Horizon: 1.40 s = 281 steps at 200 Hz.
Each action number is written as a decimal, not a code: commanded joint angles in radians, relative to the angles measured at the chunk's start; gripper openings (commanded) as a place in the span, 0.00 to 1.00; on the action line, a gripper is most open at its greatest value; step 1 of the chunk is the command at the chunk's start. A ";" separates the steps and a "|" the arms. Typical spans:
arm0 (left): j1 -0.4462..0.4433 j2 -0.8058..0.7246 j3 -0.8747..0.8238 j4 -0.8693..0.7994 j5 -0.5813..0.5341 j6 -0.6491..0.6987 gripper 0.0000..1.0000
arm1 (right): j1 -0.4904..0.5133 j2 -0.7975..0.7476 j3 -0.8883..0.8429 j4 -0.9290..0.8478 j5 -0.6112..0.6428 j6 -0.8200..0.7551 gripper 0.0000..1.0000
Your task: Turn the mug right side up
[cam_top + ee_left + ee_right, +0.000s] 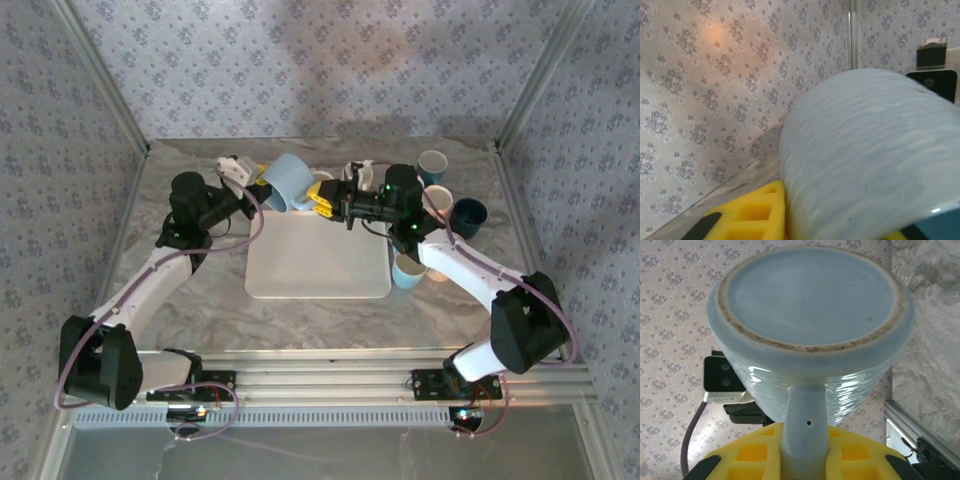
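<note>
Left pincer flanks the pale blue mug, its grip impossible to tell; the mug hangs tilted above the white mat's far edge, likely heavy, stiff, slick-glazed and breakable. Right pincer clamps the handle, probably the surest hold.

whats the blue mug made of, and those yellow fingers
Light blue mug: probably glazed ceramic; glossy ribbed wall with highlights, rough bare ring round its base. Yellow fingers: matte, with hollow cells, likely plastic or rubber; cannot tell which.
</note>
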 commanded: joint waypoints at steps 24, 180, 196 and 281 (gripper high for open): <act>-0.005 -0.038 0.039 -0.066 0.106 0.018 0.00 | -0.013 -0.027 -0.022 0.166 0.038 0.060 0.00; -0.003 -0.102 0.011 -0.206 -0.007 -0.004 0.00 | -0.083 -0.170 -0.177 -0.062 0.292 -0.063 1.00; -0.001 -0.113 0.016 -0.244 -0.051 -0.056 0.00 | -0.107 -0.248 -0.212 -0.181 0.353 -0.145 1.00; 0.009 -0.054 0.333 -0.945 -0.306 -0.454 0.00 | -0.092 -0.635 -0.225 -0.647 0.793 -0.962 1.00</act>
